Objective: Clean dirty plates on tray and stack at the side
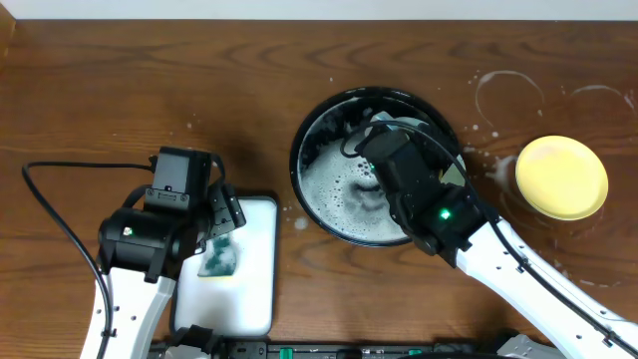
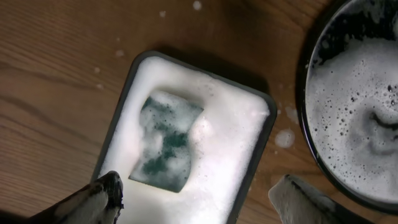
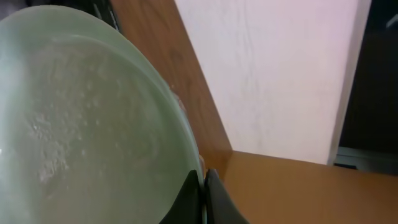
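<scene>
The tray (image 1: 299,150), a round black basin with white suds, sits at the table's middle. My right gripper (image 1: 381,138) is held above it from the lower right. In the right wrist view this gripper (image 3: 204,196) is shut on the rim of a pale mint-green plate (image 3: 81,124), which is tilted and wet with suds. A sliver of that plate (image 1: 407,120) shows above the basin. A yellow plate (image 1: 561,177) lies on the side (image 1: 508,95), among white soapy rings. My left gripper (image 2: 199,199) hangs open above a green sponge (image 2: 166,142), holding nothing.
The sponge lies in a rectangular foam-filled dish (image 2: 249,168), left of the basin (image 2: 348,106). In the overhead view the dish (image 1: 254,289) is under my left arm. A black cable (image 1: 60,224) loops at the far left. Suds splashes dot the wood near the basin.
</scene>
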Motion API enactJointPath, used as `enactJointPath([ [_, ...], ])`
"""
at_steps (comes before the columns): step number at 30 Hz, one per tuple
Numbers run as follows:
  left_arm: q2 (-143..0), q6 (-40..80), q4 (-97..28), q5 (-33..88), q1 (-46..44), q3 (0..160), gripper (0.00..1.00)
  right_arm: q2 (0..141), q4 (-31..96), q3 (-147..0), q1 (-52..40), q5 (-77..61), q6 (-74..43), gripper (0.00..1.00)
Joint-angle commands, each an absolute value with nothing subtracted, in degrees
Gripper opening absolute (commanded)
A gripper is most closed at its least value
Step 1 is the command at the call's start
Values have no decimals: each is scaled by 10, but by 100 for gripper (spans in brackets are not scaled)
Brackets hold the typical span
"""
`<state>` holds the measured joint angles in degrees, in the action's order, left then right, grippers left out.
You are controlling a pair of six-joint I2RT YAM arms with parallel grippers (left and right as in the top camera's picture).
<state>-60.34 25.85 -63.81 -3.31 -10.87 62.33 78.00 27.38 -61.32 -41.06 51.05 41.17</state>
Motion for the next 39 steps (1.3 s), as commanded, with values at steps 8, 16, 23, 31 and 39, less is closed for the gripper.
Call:
enactJointPath([
  [8,-603,257,-638,-34,-106,632,82,780,259,-619,-417,534,429,1],
  [16,-603,257,-638,-34,-106,632,82,780,259,-619,-417,534,429,1],
  [23,-603,257,-638,-34,-106,632,82,780,248,-619,-417,534,421,1],
  [31,-603,257,-638,-34,-106,632,82,780,234,-619,-417,534,421,1],
  [39,-603,257,-638,-34,-106,632,82,780,234,-619,-417,535,422,1],
])
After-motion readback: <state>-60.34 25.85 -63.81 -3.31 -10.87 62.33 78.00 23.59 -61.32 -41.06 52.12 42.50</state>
